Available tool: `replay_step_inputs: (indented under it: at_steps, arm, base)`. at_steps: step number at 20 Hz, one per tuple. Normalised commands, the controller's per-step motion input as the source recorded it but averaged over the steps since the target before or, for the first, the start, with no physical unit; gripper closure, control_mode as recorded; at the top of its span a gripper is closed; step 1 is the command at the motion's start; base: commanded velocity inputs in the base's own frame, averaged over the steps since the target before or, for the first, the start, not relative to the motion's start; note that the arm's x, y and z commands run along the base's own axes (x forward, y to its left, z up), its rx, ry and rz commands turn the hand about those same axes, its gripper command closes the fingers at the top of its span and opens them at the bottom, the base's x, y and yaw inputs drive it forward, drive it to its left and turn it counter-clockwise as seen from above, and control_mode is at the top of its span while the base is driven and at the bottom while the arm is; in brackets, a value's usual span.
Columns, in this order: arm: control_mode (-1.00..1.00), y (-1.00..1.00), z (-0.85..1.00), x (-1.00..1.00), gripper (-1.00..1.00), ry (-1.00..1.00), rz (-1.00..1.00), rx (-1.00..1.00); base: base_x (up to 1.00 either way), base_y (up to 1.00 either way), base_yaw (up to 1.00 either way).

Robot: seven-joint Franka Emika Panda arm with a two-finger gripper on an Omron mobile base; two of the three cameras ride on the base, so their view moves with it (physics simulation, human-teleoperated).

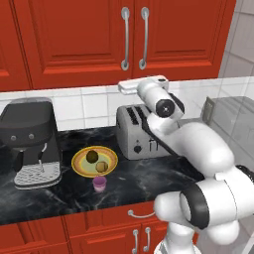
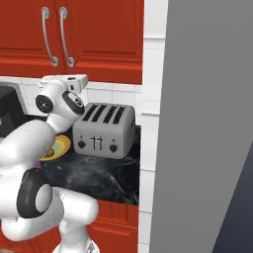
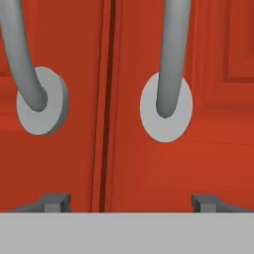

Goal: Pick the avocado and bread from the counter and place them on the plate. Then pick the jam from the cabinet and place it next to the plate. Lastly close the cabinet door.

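The avocado [image 1: 92,157] and the bread [image 1: 102,166] lie side by side on the yellow-rimmed plate [image 1: 79,169]. The lilac jam [image 1: 99,183] stands on the black counter [image 1: 149,179], touching or almost touching the plate's front edge. The red cabinet [image 1: 178,34] above has both doors shut. My gripper [image 3: 129,204] is raised to the lower ends of the two silver handles [image 3: 166,106], facing the seam between the doors. Its fingertips [image 3: 50,201] stand wide apart, open, with nothing between them.
A silver toaster [image 1: 139,131] stands right of the plate, under my arm. A black coffee machine [image 1: 31,141] is at the left. A tall grey panel [image 2: 207,123] closes off the right side. Red drawers [image 1: 99,223] run below the counter.
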Motion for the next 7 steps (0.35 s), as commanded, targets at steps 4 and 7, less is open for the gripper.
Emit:
replay_step_inputs:
  at_steps: [4, 7]
  arm:
    - [-1.0, -0.2, 0.2, 0.72, -1.0, 0.24, 0.12, 0.15]
    - [-1.0, -0.12, 0.34, 0.54, -1.0, 0.34, 0.1, 0.15]
  base:
    - [0.0, 0.0, 0.0]
    - [0.0, 0.0, 0.0]
